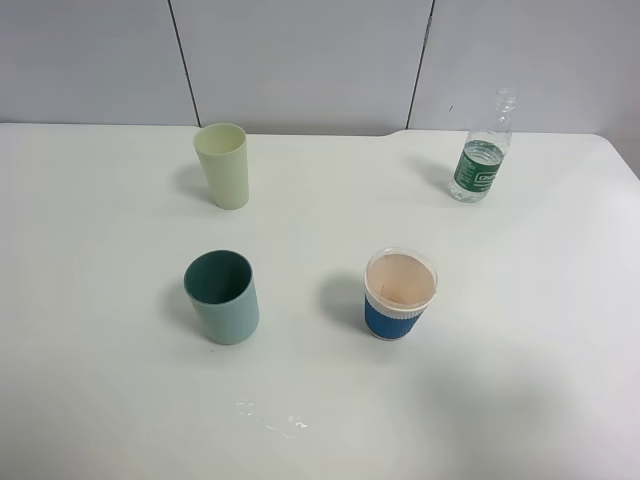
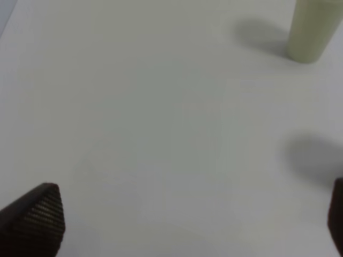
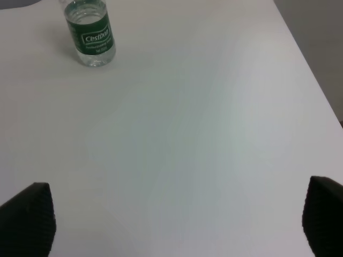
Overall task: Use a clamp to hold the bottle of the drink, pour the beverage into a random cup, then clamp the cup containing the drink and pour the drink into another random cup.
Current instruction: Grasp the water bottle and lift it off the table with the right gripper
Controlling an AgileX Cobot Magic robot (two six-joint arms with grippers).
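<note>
Four vessels are standing well apart on the white table (image 1: 540, 380) in the high view. The water bottle (image 1: 482, 150) is sitting upper right and the pale yellow-green cup (image 1: 222, 165) upper left. The teal tumbler (image 1: 222, 297) is sitting lower left of centre and the blue-sleeved cup (image 1: 399, 294) lower right of centre. Small droplets (image 1: 270, 418) are glistening near the bottom edge. Neither arm is showing here.

In the left wrist view the left gripper (image 2: 185, 225) is hanging wide open and empty. The yellow-green cup is standing well ahead of it with its rim cut off, and the whole picture is coming through blurred.

In the right wrist view the right gripper (image 3: 174, 219) is gaping empty too, with only its dark fingertips (image 3: 27, 219) peeking in. The bottle is waiting well ahead and off to one side, its neck and cap cut off.

I am judging the bottle light and tippy: one finger arriving first could be knocking it over, and a hard squeeze could be buckling it. From the high view I am not making out whether the cap is on tight.
</note>
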